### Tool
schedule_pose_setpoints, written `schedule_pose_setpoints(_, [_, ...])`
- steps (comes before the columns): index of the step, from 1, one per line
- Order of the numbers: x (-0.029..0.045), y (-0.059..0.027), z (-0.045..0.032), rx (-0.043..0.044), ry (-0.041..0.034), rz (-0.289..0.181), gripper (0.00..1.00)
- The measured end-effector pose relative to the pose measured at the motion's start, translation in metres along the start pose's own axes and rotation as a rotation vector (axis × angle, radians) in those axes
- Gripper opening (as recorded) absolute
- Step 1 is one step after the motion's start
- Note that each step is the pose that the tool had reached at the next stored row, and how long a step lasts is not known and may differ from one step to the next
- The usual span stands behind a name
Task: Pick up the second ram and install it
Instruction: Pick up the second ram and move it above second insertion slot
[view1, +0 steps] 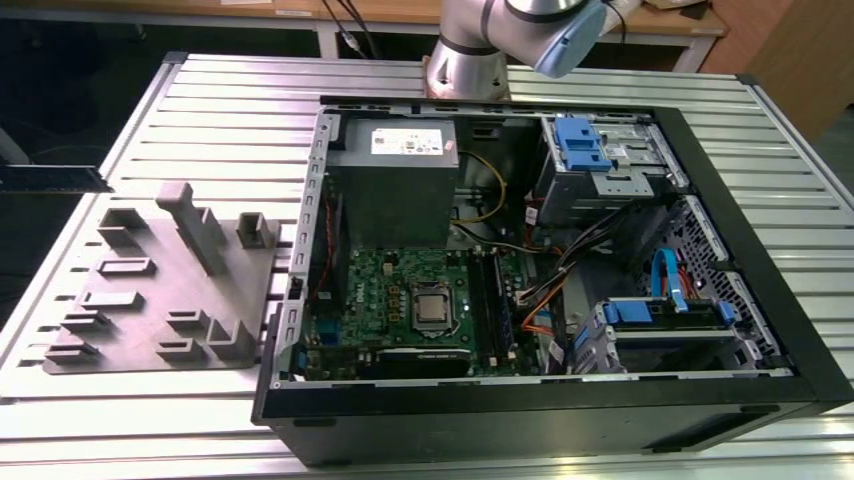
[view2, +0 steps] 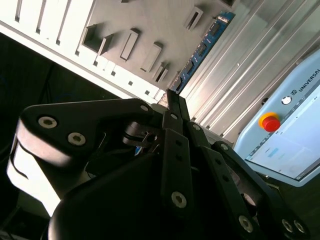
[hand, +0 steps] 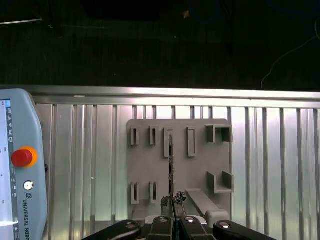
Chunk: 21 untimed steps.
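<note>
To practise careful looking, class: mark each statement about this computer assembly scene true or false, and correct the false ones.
1. The computer case lies open, its motherboard showing. True.
2. The claw is shut on the second ram. True.
3. The second ram is seated in the motherboard. False: the claw holds it outside the case.
4. The grey holder block lies inside the case. False: it lies on the table, at the exterior view's left of the case.
5. The pendant's round button is green. False: it is red.
</note>
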<state>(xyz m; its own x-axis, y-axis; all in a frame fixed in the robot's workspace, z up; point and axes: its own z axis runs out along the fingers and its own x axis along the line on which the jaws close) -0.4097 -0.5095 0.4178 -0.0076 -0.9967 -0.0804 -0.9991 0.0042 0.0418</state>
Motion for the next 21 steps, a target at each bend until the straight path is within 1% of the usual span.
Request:
schedule_pose_setpoints(3, [-0.0001,-0.0086,-0.0003,0.0001,-0.0001,0.000,0.08])
schedule_pose_setpoints(10, [-0.0003,-0.0340,-0.0014,0.0001,-0.0001,0.000,0.08])
schedule_pose_setpoints(19, [-0.0006,-0.0715,-0.0028,0.0002,-0.0002,0.000,0.08])
schedule_pose_setpoints(21, [-0.0006,-0.0785,-0.0032,0.0001,-0.0001,0.000,0.08])
